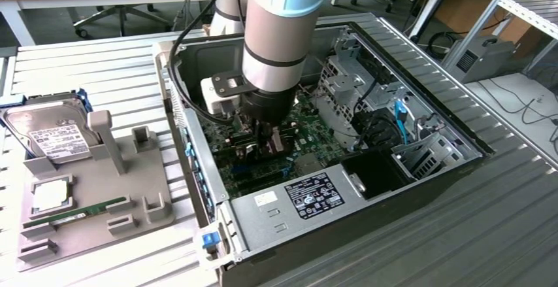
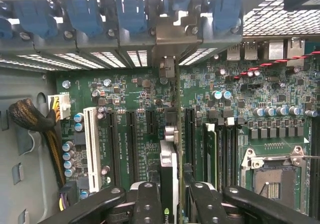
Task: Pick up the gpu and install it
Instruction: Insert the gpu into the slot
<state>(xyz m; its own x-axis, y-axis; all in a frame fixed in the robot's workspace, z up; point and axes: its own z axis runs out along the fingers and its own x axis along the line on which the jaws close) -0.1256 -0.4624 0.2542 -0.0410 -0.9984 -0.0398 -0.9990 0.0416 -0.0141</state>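
Tool [image 2: 168, 204] gripping gpu [image 2: 168, 159] edge-on over motherboard [image 2: 130, 93].

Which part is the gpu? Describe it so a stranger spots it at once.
Look inside the open computer case on the slatted table, at the green motherboard. The gpu is the thin card standing on edge above the board, clamped in the gripper. Unlike the white slot and black slots lying flat beside it, it rises off the board.
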